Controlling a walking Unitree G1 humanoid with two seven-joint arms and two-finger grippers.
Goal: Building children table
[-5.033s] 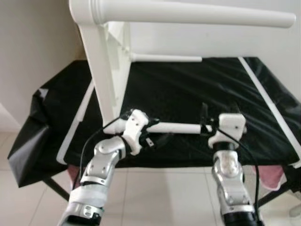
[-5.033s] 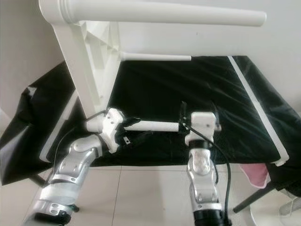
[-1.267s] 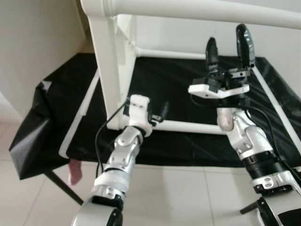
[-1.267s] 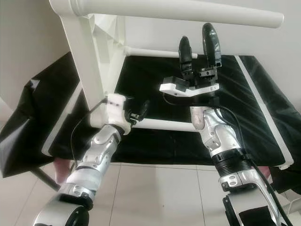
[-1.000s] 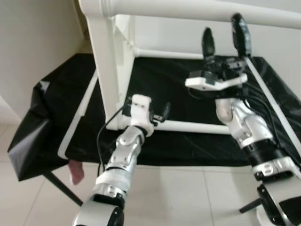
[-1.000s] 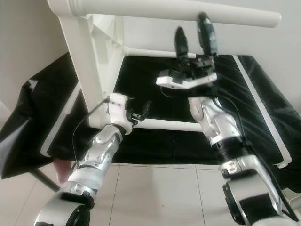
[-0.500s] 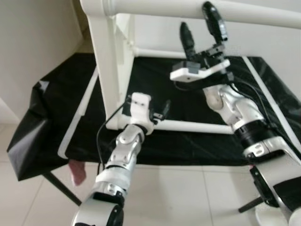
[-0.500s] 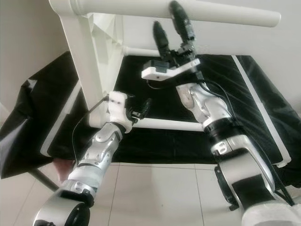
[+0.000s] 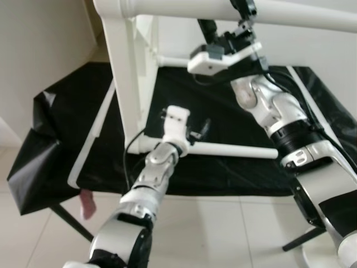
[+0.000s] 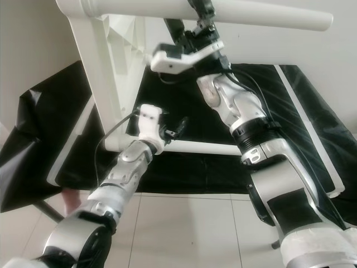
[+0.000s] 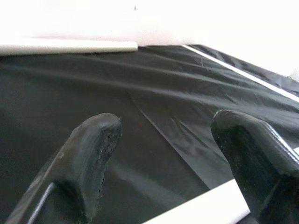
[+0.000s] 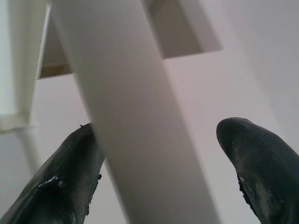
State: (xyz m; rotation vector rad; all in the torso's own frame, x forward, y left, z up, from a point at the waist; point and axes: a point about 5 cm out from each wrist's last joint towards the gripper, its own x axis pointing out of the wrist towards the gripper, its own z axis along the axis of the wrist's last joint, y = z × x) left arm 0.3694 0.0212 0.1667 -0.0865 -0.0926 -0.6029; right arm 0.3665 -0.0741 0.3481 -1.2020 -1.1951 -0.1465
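The right gripper [image 9: 226, 22] is way up high, arm stretched up and forward with the wrist bent back, and its two black fingers [image 12: 60, 186] are spread wide on either side of the top leg [image 9: 234, 11] of the white children table [image 9: 127, 72], which runs between them in the right wrist view; one finger looks to be right against the leg, the other stands off it. The left gripper [image 9: 199, 129] is low, its silver forearm reaching up from the bottom of the head view, and it sits at the near leg [image 9: 228, 149], the one lying along the front of the black sheet [image 9: 223, 111]. Its fingers [image 11: 91, 154] are also open wide, with the leg not between their tips and not clamped. Count-wise, three white round legs can be made out: the top one, the near one and a far leg [image 9: 167, 60] further back, all plugged into the table's panel, which stands on edge at the left. There are also two thin white strips, a left strip [image 9: 92, 137] and a right strip [image 9: 312, 106], lying on the sheet. The sheet is crinkly plastic draped over a low stand, hanging off in a bunch at the left. Underneath is a pale tiled floor [image 9: 223, 229], and plain light walls [image 9: 39, 50] are behind and to the left.
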